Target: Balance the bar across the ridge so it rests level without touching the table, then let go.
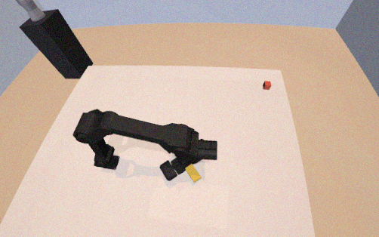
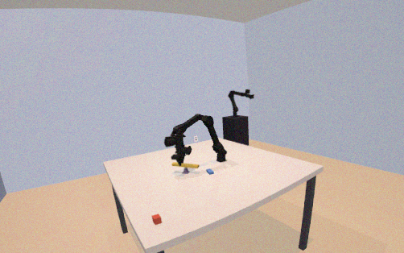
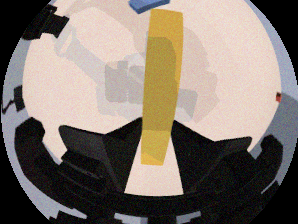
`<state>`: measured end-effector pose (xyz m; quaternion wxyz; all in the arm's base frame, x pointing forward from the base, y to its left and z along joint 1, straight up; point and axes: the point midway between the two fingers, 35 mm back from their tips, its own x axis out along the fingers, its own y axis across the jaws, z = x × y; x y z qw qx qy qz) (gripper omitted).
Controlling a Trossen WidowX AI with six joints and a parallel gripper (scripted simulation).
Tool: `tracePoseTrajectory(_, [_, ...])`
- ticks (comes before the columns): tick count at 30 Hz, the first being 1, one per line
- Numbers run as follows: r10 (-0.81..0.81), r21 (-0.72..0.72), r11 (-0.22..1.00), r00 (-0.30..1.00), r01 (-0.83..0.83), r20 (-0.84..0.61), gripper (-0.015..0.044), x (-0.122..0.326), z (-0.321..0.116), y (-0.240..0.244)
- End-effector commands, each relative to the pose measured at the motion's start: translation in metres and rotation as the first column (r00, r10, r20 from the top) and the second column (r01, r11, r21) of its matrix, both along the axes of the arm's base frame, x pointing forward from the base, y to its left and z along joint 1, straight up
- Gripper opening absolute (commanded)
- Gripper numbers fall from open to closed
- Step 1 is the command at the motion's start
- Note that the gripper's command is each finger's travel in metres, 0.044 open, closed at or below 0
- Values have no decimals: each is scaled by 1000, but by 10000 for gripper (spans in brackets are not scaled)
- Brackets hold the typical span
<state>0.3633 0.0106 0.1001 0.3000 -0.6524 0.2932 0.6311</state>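
The yellow bar [image 1: 193, 173] [image 2: 191, 165] [image 3: 162, 85] is nearly level above the table, with both visible ends clear of it in the exterior view. The small dark purple-grey ridge [image 2: 185, 171] stands on the table under about the bar's middle. Whether bar and ridge touch or a thin gap remains, I cannot tell. My gripper [image 2: 180, 162] [image 3: 156, 121] is shut on the bar, a little to the left of the ridge in the exterior view. The ridge is hidden in the top view and wrist views.
A blue block [image 2: 210, 172] [image 3: 149, 5] lies on the table [image 2: 249, 181] beyond one end of the bar, toward my arm's base. A red cube [image 1: 267, 85] [image 2: 156, 219] sits far off near a table corner. A second arm stands on a black pedestal [image 1: 57, 43] [image 2: 236, 130] beyond the table.
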Motion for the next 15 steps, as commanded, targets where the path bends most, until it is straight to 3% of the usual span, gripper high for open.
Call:
tracePoseTrajectory(1, [1,5,1000,1000,-1,0,0,0,-1,1])
tracePoseTrajectory(15, [1,5,1000,1000,-1,0,0,0,-2,1])
